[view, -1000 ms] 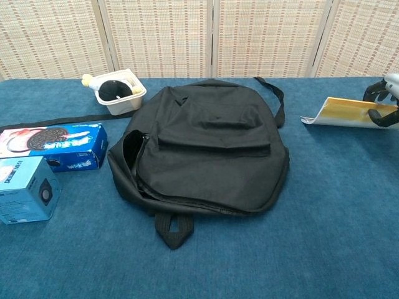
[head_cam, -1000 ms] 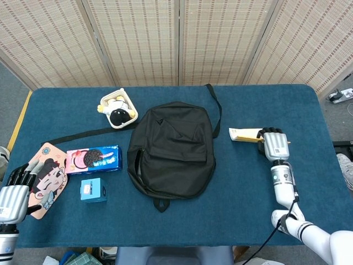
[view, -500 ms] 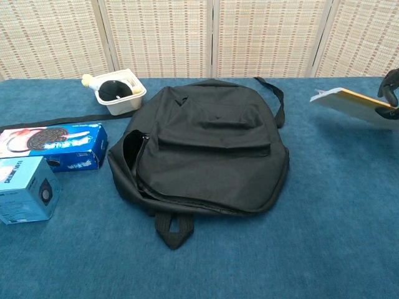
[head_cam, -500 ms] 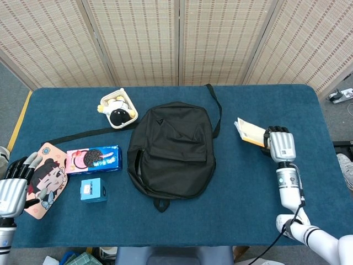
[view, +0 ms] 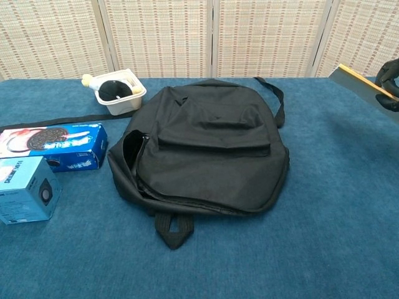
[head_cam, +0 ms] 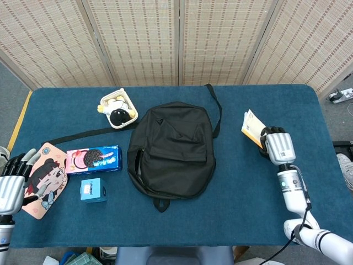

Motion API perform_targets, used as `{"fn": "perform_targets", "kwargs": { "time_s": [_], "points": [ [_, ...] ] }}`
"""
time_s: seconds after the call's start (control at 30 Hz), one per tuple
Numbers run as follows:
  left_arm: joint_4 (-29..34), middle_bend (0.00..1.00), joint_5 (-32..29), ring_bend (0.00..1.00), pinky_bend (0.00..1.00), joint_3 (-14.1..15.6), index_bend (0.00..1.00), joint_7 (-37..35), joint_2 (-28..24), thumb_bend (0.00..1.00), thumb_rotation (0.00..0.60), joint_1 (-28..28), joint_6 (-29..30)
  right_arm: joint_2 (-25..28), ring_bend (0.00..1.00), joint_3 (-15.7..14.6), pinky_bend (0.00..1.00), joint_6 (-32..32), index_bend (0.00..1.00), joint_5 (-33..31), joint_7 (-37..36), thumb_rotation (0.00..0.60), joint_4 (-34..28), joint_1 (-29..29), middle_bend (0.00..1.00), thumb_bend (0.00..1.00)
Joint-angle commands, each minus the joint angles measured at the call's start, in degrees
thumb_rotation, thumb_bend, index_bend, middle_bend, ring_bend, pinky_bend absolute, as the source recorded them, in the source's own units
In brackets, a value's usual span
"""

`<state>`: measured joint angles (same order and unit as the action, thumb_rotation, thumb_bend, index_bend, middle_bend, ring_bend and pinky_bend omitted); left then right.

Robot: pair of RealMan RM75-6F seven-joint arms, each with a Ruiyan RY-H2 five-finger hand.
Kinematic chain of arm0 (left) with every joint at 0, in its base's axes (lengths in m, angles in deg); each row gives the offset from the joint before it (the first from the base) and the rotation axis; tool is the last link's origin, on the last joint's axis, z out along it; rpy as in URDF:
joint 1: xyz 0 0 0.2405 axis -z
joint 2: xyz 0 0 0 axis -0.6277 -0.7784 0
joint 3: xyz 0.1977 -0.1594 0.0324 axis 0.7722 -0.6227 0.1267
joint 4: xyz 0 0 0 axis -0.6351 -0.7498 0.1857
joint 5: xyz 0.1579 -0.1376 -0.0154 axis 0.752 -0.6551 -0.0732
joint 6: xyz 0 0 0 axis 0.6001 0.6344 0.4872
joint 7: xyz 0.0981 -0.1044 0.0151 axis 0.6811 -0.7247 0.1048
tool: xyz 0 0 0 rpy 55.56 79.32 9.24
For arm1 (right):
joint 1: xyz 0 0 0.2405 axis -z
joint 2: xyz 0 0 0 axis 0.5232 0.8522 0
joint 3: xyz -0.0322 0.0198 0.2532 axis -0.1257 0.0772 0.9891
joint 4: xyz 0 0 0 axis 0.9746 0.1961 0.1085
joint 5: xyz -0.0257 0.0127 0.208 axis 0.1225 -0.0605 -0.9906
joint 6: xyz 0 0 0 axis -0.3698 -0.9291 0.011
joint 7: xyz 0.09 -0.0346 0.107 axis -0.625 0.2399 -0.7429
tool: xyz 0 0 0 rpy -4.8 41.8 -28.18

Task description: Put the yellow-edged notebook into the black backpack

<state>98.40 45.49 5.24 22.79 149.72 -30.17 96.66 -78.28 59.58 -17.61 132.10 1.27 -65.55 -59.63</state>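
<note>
The right hand (head_cam: 276, 147) has raised the yellow-edged notebook (head_cam: 252, 128) off the table and tilted it steeply since a second ago, gripping its lower edge, right of the black backpack (head_cam: 172, 149). The left hand (head_cam: 12, 181) hangs fingers spread, holding nothing.

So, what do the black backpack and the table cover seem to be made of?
The black backpack looks like matte woven fabric, probably nylon or polyester: it lies limp, with soft folds and stitched seams. The table cover looks like blue felt or short-pile cloth, with a fuzzy, dull surface.
</note>
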Motion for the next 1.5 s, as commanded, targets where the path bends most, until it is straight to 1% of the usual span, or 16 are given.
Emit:
{"fn": "perform_targets", "kwargs": {
  "time_s": [0.03,0.33,0.6,0.73,0.9,1.0,1.2,1.33,1.5],
  "points": [
    [0.02,0.09,-0.13,0.08,0.08,0.06,0.15,0.05,-0.01,0.27,0.6,-0.04,-0.03,1.65,0.31,-1.01,0.31,-0.36,0.74,1.57,0.45,0.6,-2.3,0.07,0.41,0.43],
    [0.55,0.09,-0.33,0.08,0.08,0.42,0.15,0.46,-0.29,0.27,0.6,-0.28,0.1,4.85,0.31,-4.32,0.31,1.14,0.74,6.64,0.52,0.6,-6.56,-0.98,0.39,0.43],
    [0.89,0.09,-0.31,0.08,0.08,0.56,0.15,0.66,-0.63,0.27,0.6,-0.41,0.29,7.3,0.31,-6.75,0.31,0.47,0.74,11.81,-0.54,0.6,-7.86,-1.77,0.38,0.43],
    [0.53,0.09,0.31,0.08,0.08,0.53,0.15,0.1,-0.74,0.27,0.6,0.07,0.08,8.79,0.31,-7.2,0.31,-0.25,0.74,13.17,-2.12,0.6,-8.75,-1.79,0.38,0.43],
    [0.53,0.09,2.08,0.09,0.08,0.43,0.15,-0.64,-1.64,0.27,0.6,1.85,-1.31,12.01,0.31,-6.9,0.31,-1.79,0.74,14.31,-1.91,0.6,-11.3,-1.73,0.38,0.43],
    [0.73,0.09,4.32,0.11,0.08,0.87,0.16,-2.28,-2.27,0.27,0.6,3.74,-3.21,14.43,0.31,-6.47,0.31,-2.51,0.73,14.56,-1.67,0.6,-13.55,-1.66,0.38,0.43],
    [0.77,0.1,10.52,0.13,0.08,2.02,0.18,-6.81,-2.74,0.27,0.6,9.47,-8.3,18.09,0.31,-5.36,0.31,-2.96,0.73,13.6,-0.46,0.6,-16.68,-1.46,0.38,0.43],
    [0.57,0.14,14.88,0.16,0.09,2.12,0.21,-9.62,-1.38,0.27,0.6,14.09,-10.77,19.26,0.31,-4.95,0.31,-2.73,0.73,12.61,0.32,0.6,-17.66,-1.29,0.38,0.43],
    [0.44,0.18,16.67,0.18,0.1,1.58,0.23,-11.53,1.03,0.27,0.6,19.71,-15.53,19.48,0.31,-4.89,0.31,-2.42,0.73,12.04,0.79,0.6,-17.82,-1.2,0.38,0.43]
  ]
}}
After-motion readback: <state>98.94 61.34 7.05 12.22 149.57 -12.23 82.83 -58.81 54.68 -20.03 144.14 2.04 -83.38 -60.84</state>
